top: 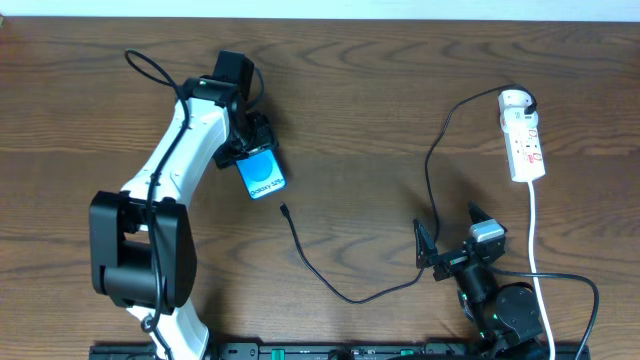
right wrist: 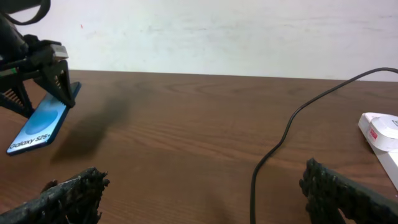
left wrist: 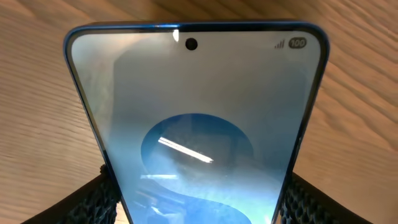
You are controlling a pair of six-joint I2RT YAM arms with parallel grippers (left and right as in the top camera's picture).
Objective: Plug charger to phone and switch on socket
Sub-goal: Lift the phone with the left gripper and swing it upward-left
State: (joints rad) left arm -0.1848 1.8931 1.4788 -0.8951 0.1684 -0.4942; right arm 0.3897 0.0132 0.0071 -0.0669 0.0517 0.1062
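The phone (top: 262, 177), blue screen with dark text, is held tilted off the table by my left gripper (top: 246, 150), which is shut on its sides. In the left wrist view the phone (left wrist: 196, 124) fills the frame between the fingers (left wrist: 196, 199). It also shows at far left in the right wrist view (right wrist: 38, 123). The charger's black cable (top: 330, 285) lies on the table, its connector tip (top: 284, 209) just below the phone. The white socket strip (top: 523, 138) lies at the far right. My right gripper (top: 447, 232) is open and empty, the cable (right wrist: 273, 155) on the table beyond its fingers (right wrist: 205, 186).
A thicker white cord (top: 534, 240) runs from the socket down past the right arm's base. The brown wooden table (top: 360, 100) spans the view. A white wall stands behind the table in the right wrist view.
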